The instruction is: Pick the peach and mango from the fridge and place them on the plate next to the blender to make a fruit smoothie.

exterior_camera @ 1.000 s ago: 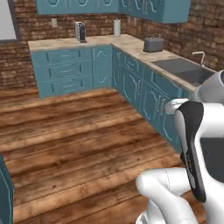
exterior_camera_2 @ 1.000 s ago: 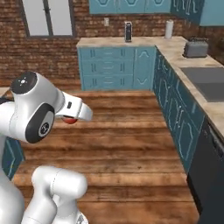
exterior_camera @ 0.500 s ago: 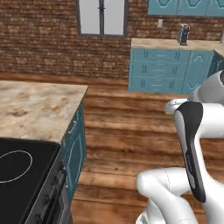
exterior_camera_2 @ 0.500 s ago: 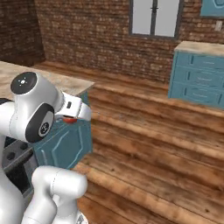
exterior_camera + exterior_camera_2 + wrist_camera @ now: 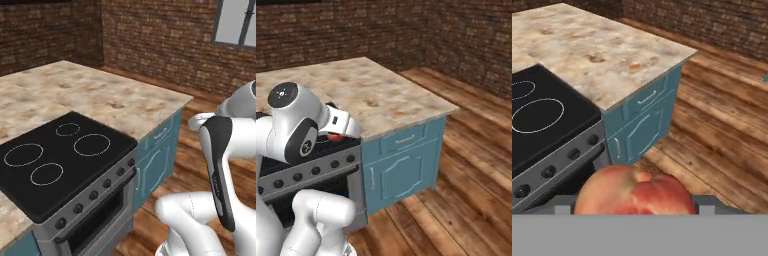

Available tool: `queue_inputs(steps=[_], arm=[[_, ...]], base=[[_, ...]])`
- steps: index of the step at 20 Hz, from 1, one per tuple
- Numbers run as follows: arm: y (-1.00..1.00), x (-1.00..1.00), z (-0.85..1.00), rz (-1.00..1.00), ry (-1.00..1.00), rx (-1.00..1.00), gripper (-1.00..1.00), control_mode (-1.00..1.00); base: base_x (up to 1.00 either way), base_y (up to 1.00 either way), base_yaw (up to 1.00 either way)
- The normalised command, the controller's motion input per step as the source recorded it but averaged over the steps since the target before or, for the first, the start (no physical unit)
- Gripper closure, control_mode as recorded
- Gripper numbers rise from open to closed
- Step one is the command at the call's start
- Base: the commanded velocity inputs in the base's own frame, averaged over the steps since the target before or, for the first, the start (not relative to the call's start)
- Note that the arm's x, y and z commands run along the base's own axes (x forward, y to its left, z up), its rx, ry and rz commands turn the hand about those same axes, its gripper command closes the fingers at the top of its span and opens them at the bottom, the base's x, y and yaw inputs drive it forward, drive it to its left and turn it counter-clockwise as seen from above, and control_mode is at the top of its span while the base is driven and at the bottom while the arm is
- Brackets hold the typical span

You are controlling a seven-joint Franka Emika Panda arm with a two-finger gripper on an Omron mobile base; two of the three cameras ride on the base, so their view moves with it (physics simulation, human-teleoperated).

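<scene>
Carry phase, base turning. One second ago both base views showed the blue corner cabinets, a sink and small appliances along the far wall; half a second ago, a window and a brick wall. Now the left base view shows a black cooktop (image 5: 57, 162) at lower left, set in a speckled stone island counter (image 5: 95, 92) that runs to the upper left of the frame. The whole picture has shifted, so this is the base driving and not a move of the things.

The peach (image 5: 634, 192) sits at the bottom centre of the hand view, directly in front of the camera, with the oven front (image 5: 552, 172) and a blue cabinet door (image 5: 644, 132) behind it. In the right base view a small red patch of the fruit (image 5: 335, 136) shows at centre left, just beneath the gripper (image 5: 338, 131). The jaws appear closed on the peach; the fingertips themselves are hidden by the fruit, so this is read from its fixed position against the hand.

Judgement: the peach is secured and in transit. Plate and blender have not yet come into the frames, so placement cannot begin until the base brings them within reach. The mango is still to be fetched
</scene>
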Motion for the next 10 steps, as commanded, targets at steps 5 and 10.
queue_inputs(steps=[5,10], arm=[[0.00,0.00,0.00,0.00,0.00,0.00,1.00,1.00],[0.00,0.00,0.00,0.00,0.00,0.00,1.00,1.00]], base=[[-0.07,0.15,0.97],[-0.06,0.26,0.99]])
